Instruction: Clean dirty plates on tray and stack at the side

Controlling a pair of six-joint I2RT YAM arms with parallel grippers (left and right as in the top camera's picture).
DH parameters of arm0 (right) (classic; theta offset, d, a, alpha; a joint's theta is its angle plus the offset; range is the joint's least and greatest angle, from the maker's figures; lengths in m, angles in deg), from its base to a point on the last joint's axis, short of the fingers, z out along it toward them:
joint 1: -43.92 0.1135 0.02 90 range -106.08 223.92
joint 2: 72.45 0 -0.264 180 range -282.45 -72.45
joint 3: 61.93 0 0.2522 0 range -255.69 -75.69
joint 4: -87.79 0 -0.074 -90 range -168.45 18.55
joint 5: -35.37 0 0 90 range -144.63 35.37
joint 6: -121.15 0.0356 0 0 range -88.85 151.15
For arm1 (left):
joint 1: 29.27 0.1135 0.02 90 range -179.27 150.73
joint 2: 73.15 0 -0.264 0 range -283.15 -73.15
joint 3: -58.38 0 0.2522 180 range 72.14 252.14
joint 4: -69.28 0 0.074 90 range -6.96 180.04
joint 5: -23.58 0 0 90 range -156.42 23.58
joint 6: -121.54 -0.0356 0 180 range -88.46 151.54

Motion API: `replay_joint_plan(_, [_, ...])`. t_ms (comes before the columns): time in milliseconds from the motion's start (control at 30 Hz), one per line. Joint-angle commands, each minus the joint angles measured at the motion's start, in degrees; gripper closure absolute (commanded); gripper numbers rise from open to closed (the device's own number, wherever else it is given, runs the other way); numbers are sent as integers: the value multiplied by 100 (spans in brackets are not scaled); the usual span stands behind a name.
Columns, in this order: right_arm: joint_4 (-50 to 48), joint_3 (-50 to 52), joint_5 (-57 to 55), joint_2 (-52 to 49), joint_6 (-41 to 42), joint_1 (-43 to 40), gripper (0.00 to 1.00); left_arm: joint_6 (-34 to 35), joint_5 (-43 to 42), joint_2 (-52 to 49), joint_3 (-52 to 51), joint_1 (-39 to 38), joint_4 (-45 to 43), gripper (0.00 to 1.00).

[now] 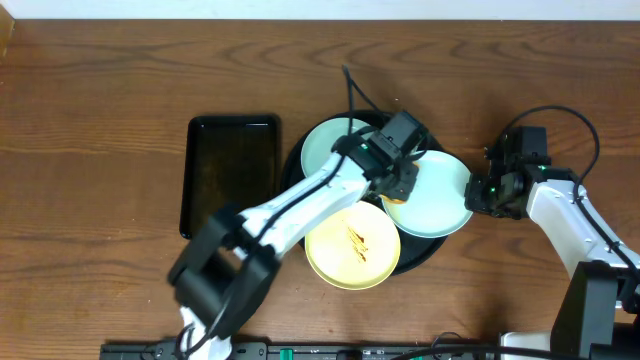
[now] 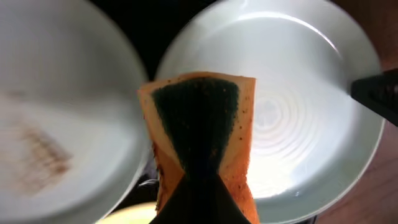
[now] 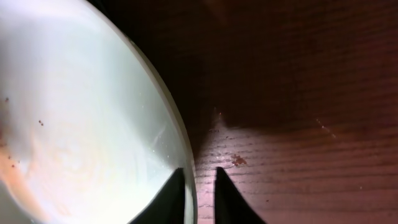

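Now our right gripper [image 3: 198,198] is open around the mint plate's rim, open table [image 3: 311,162] beyond; our left gripper [image 2: 200,190] clamps a sponge [image 2: 199,118] over it.

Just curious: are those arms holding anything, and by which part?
The left fingers pinch a sponge by its near end. The right fingers are open around the right-hand mint plate's rim, not holding it.
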Motion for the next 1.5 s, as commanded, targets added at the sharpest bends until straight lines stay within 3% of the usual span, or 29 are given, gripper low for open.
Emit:
replay_joint_plan(0, [0,-70,-20,-37,0,-13,82,-101,619,354,52,203,208,93])
replay_joint_plan(400, [-70,22,-15,-39,24,-11,83,-94,625,782,52,1040,575,92])
replay_joint_plan(567, [-85,37,-15,-39,24,-11,99,-96,625,782,50,1108,697,92])
replay_joint_plan(1000, [-70,-186,-35,409,-195,-13,99,-98,627,782,50,1108,857,92])
replay_joint_plan(1367, [-127,-417,-1606,1703,-916,157,99,-96,627,782,50,1123,894,92])
replay_joint_plan(1467, [-170,-417,-2496,1810,-1012,433,99,-96,627,782,50,1130,896,92])
